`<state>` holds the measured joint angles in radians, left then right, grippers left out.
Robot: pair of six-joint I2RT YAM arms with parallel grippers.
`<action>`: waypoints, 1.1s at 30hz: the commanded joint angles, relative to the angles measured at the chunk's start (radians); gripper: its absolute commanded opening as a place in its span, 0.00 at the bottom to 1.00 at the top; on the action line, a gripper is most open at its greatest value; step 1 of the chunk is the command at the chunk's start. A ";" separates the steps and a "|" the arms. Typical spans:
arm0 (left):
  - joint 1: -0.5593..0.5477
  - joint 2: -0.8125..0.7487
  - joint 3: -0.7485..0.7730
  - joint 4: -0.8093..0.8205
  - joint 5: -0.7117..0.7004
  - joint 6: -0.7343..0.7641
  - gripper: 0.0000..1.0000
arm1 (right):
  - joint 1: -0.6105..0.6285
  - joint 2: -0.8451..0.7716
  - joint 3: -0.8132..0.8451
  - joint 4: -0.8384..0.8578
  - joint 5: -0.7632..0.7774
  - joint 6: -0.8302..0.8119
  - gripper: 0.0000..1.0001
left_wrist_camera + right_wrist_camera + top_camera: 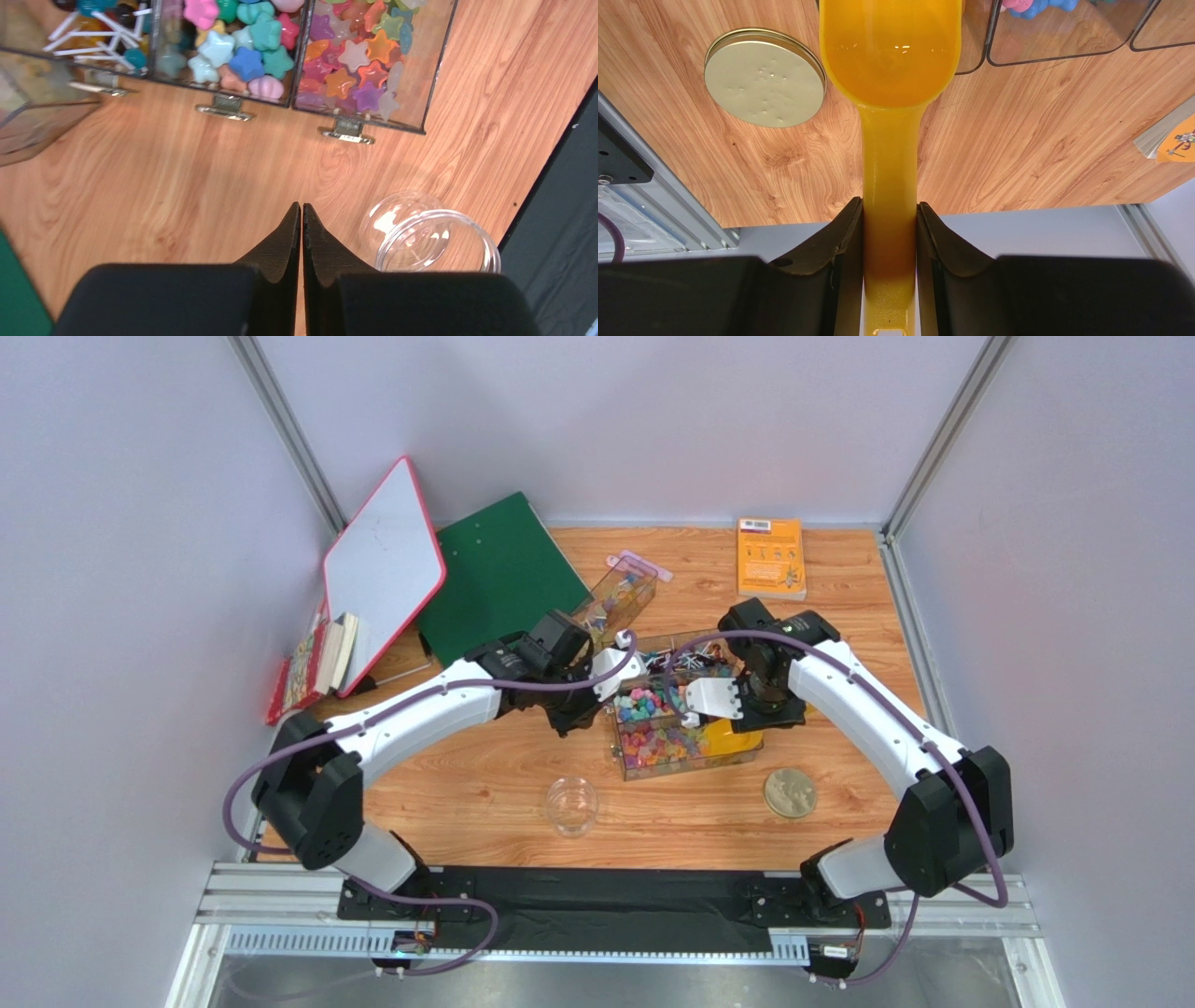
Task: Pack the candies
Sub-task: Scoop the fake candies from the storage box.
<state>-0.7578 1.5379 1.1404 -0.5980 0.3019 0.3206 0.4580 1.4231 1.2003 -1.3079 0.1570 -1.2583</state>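
Note:
The candies are small bright star-shaped sweets filling a clear compartment box at mid-table. In the left wrist view the candies lie behind the box's clear wall. My left gripper is shut on nothing, low over bare wood just left of the box, and shows from above as the left gripper. My right gripper is shut on the handle of a yellow scoop, whose bowl looks empty. From above, the scoop sits at the box's right side under the right gripper.
An open clear glass jar lies near the front, seen also as the jar right of my left fingers. A round gold lid lies front right. An orange book, a green folder and a whiteboard stand at the back.

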 commanded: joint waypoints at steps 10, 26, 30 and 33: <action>-0.003 -0.157 0.024 -0.169 -0.345 -0.017 0.95 | 0.025 0.126 0.024 -0.019 -0.057 0.057 0.00; 0.031 -0.346 0.019 -0.408 -0.343 -0.012 1.00 | 0.113 0.260 0.084 0.102 -0.122 0.189 0.00; 0.031 -0.383 -0.039 -0.414 -0.342 -0.009 0.99 | 0.114 0.267 0.061 0.151 -0.140 0.220 0.00; 0.031 -0.427 -0.099 -0.388 -0.336 -0.003 0.97 | 0.114 0.269 0.044 0.190 -0.191 0.238 0.00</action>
<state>-0.7311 1.1545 1.1061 -0.9749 -0.0353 0.3187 0.5644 1.6875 1.2491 -1.2240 0.0422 -1.0836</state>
